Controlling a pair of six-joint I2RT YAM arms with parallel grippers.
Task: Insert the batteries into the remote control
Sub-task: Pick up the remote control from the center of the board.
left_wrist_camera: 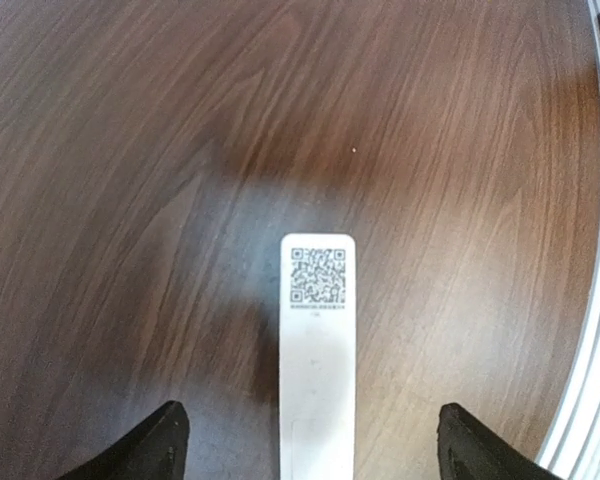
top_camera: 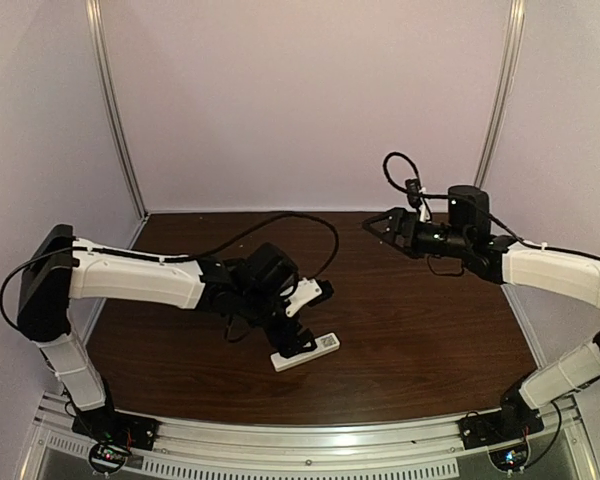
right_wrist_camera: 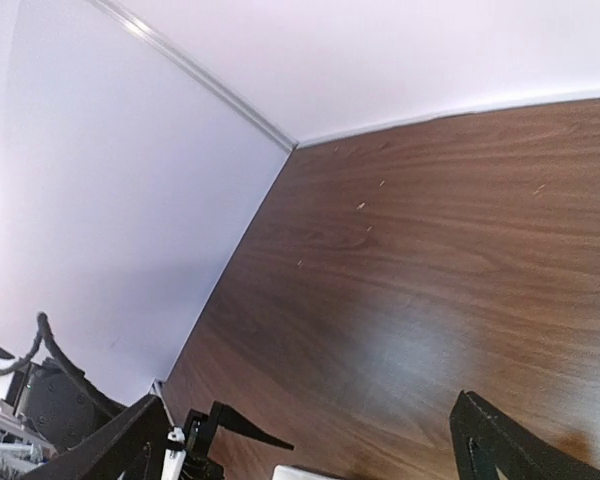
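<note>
Straddling the remote (left_wrist_camera: 317,360), left gripper (left_wrist_camera: 310,448) stands spread; remote's length runs straight ahead of it. Right gripper (top_camera: 372,226), raised well away, gapes.

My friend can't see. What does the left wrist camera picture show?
A white remote lies on a brown wooden table, its QR code facing up. The left gripper is open, its black fingers on either side of the remote, not touching it.

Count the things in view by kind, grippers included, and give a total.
Remote control: 1, lying label side up on the table
Grippers: 2, left gripper and right gripper, both open
Batteries: 0 in view
Total: 3
</note>
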